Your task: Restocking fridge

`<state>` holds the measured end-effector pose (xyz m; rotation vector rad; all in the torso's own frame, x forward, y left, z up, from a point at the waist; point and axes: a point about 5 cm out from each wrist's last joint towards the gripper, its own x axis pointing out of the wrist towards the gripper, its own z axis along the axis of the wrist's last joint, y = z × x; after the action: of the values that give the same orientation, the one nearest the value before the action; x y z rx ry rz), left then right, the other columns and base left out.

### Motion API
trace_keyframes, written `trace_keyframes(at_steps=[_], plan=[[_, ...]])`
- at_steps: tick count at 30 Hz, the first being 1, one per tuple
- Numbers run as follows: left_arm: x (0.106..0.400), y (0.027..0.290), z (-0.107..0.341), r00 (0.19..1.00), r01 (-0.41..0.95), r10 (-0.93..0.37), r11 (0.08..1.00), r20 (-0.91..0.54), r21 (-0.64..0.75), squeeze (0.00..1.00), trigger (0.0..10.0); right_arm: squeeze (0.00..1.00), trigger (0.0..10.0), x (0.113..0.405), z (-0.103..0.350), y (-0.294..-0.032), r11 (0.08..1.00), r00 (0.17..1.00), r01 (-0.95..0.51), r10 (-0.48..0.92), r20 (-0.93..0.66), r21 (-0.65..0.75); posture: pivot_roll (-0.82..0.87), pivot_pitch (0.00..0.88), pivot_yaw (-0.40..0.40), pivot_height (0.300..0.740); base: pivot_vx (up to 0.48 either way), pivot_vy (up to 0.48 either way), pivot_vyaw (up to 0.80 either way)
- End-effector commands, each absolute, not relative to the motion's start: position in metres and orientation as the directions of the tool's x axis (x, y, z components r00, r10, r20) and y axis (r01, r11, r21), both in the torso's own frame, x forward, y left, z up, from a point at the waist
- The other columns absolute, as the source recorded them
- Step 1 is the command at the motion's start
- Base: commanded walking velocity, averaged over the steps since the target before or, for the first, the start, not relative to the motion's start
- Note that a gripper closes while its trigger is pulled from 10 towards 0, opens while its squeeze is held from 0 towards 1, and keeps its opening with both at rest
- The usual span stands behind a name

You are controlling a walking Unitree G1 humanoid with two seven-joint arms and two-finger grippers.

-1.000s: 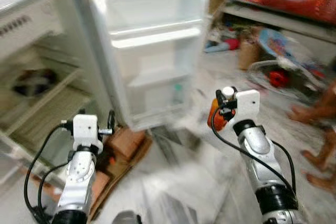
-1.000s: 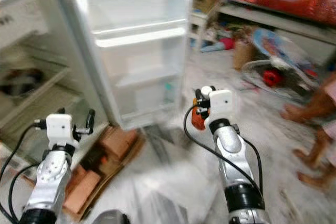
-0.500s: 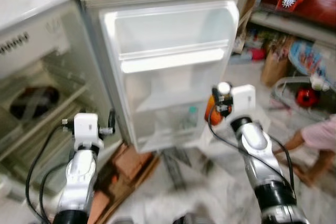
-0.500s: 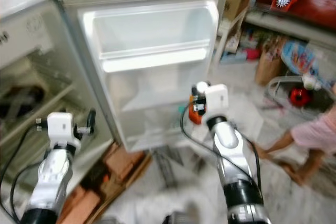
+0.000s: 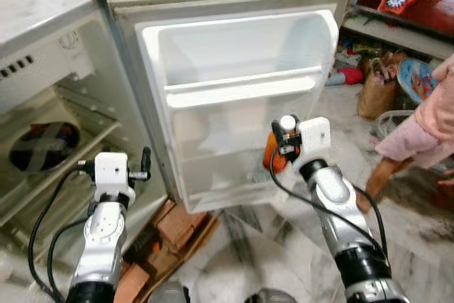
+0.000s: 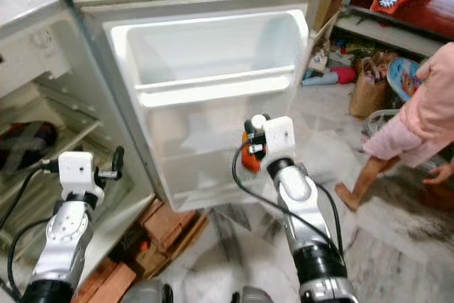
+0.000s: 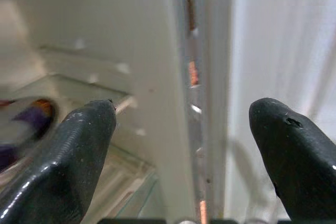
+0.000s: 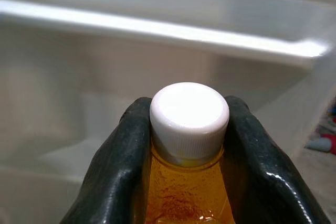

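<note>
Fridge (image 5: 64,69) stands open, its door (image 5: 241,97) swung wide and facing the robot. Door shelves look bare apart from a small green-capped item low in the bottom rack, too blurred to identify.

Right tool (image 8: 184,145) clamped on an orange bottle (image 8: 186,192), fingers (image 8: 118,166) pressed against both sides of the neck just under the white cap (image 8: 189,114). In the head views the bottle (image 5: 274,157) is held upright just in front of the door's lower shelf (image 5: 213,179). The right wrist view adds the ribbed cap edge and bubbly orange liquid; no label or writing readable.

Left tool (image 7: 184,156) open, fingers well apart, held beside the fridge's front edge near the door hinge side. Its wrist view shows the cabinet wall and a glass shelf with a dark purple object, blurred.

A dark round dish (image 5: 42,145) sits on a shelf inside the fridge. Bricks (image 5: 177,228) lie on the floor below the door. A person in pink (image 5: 425,118) stands beyond the door. No legible text on the fridge.
</note>
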<state>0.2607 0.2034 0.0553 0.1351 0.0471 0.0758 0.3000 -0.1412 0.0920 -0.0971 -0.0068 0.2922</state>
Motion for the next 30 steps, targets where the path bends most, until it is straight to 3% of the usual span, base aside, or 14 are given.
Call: trace_keyframes(at_steps=[1, 6, 30], plan=[[0.258, 0.206, 0.055, 0.995, -0.079, 0.087, 0.986, -0.047, 0.150, 0.00, 10.0, 0.00, 10.0, 0.304, 0.105, -0.135, 0.949, 0.951, -0.301, 0.306, 0.049, -0.094, 0.02, 0.006, -0.032, 0.740, 0.000, 0.000, 0.79], [0.257, 0.205, 0.054, 0.995, -0.071, 0.080, 0.986, -0.054, 0.151, 0.00, 10.0, 0.00, 10.0, 0.303, 0.104, -0.135, 0.952, 0.954, -0.291, 0.296, 0.045, -0.093, 0.02, 0.004, -0.031, 0.740, 0.000, 0.000, 0.65], [0.238, 0.209, 0.042, 0.990, -0.056, 0.073, 0.989, -0.121, 0.141, 0.00, 10.0, 0.00, 10.0, 0.303, 0.103, -0.147, 0.974, 0.974, -0.217, 0.221, 0.053, -0.067, 0.03, 0.008, -0.030, 0.740, 0.000, 0.000, 0.00]])
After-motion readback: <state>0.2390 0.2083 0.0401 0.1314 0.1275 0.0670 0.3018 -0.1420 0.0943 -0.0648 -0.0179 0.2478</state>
